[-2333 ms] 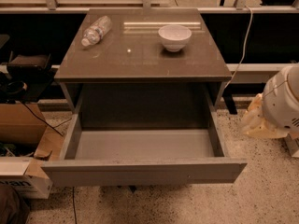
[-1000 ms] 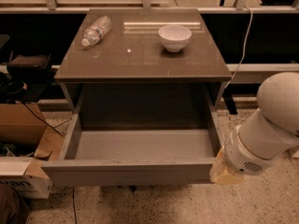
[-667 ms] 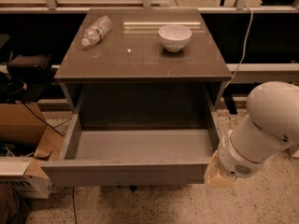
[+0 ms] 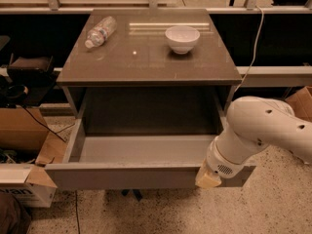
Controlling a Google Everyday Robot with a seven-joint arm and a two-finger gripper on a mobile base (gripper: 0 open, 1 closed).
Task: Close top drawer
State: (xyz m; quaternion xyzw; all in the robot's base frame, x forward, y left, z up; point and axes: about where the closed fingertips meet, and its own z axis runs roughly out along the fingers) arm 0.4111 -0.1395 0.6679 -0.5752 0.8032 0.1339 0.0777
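Observation:
The top drawer (image 4: 122, 175) is a wide grey drawer pulled far out of the grey cabinet (image 4: 146, 62). Its flat front panel faces me and its deep grey inside is bare. My white arm (image 4: 258, 130) reaches in from the right over the drawer's front right corner. The gripper (image 4: 208, 180) shows only as a yellowish tip at the front panel's right end, touching or just in front of it.
A white bowl (image 4: 182, 38) and a lying plastic bottle (image 4: 100, 31) sit on the cabinet top. Cardboard boxes (image 4: 22, 179) stand on the floor at the left, another box (image 4: 300, 101) at the right. Cables run along the floor and back.
My arm has swung in from the far right and moved left and down to the drawer's front right corner. The drawer has moved slightly inward.

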